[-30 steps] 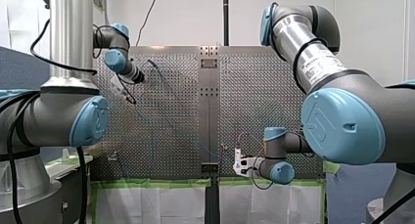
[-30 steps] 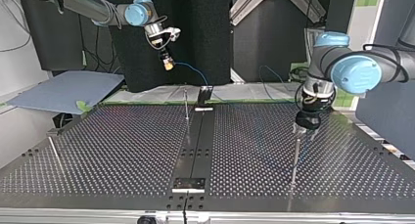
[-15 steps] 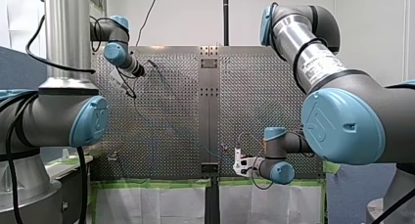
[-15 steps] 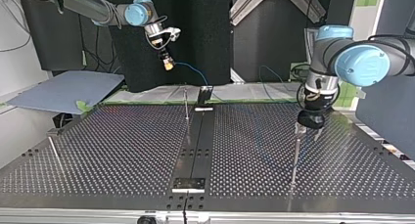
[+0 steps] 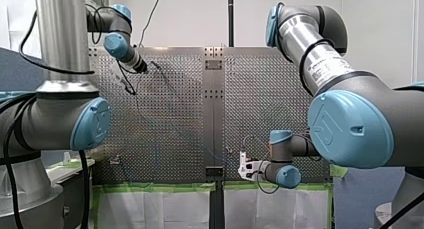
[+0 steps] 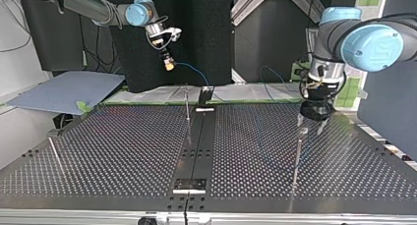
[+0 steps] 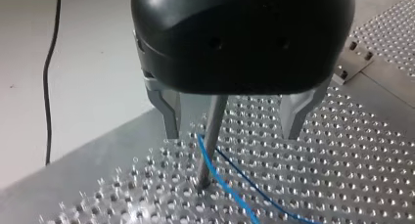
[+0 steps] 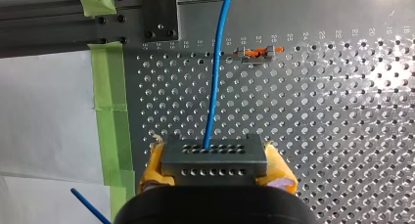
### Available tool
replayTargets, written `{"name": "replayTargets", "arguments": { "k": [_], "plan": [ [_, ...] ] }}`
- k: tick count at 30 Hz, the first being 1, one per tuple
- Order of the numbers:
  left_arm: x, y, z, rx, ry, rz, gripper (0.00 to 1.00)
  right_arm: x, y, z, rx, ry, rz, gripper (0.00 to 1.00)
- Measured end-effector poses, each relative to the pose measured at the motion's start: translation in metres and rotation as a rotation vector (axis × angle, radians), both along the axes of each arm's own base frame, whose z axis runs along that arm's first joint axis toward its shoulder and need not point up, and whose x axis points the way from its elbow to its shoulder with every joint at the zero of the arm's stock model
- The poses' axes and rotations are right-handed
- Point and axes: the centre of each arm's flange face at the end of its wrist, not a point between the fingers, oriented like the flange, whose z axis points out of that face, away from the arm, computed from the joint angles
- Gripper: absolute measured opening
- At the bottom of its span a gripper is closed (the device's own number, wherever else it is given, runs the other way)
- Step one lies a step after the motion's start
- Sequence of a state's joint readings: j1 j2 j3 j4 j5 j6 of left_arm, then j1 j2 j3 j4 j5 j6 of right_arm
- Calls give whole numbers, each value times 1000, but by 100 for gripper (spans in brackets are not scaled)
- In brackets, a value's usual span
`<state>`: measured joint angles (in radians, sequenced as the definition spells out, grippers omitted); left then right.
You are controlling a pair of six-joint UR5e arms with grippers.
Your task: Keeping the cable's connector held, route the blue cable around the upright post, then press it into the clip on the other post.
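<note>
Two end effectors are at work over the perforated metal counter (image 6: 123,151). The robot's right end effector (image 8: 215,166), with yellow pads (image 8: 152,168), is closed on the grey rectangular connector block (image 8: 214,155) and grips it by its two short sides. The thin blue cable (image 8: 216,87) leaves the block's row of holes and runs straight ahead of the fingers over the counter. It passes just beside a small orange-and-grey clip fitting (image 8: 255,52). A strip of green tape (image 8: 105,87) edges the counter beside this end effector. In the top view it hangs in the air above the counter's far edge at the view's left, and the cable drops from it toward the middle of that edge.

The robot's left end effector (image 7: 232,135) is black with bare metal fingers (image 7: 170,117), which are spread wide and hold nothing. The slim upright metal post (image 7: 209,141) stands between them, apart from both, its top hidden behind the black body. The blue cable lies on the counter at the post's foot and runs away from it; whether it touches the post cannot be told. In the top view this end effector sits at the post's top, at the view's right.
</note>
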<state>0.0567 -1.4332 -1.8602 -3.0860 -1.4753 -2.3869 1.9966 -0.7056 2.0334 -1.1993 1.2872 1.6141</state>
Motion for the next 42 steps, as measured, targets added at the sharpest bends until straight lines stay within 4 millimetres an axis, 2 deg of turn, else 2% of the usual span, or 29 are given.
{"name": "replayTargets", "arguments": {
  "k": [10, 13, 23, 31, 38, 42],
  "plan": [
    [-34, -3, 30, 85, -39, -6, 100, 0, 0, 0, 1, -5, -2, 0],
    [-38, -1, 39, 118, -33, 10, 100, 0, 0, 0, 2, -6, -2, 0],
    [-30, 3, 58, 214, 11, 59, 100, 2, -1, 1, 1, -10, 1, 0],
    [-26, -4, 77, 277, 23, 11, 100, 4, 0, 1, 2, -12, 5, 0],
    [-7, -11, 88, 347, 25, -41, 100, 6, 2, 1, 4, -12, 11, 0],
    [-3, -12, 92, 389, 22, -40, 100, 8, 3, 1, 5, -13, 13, 0]
  ]
}}
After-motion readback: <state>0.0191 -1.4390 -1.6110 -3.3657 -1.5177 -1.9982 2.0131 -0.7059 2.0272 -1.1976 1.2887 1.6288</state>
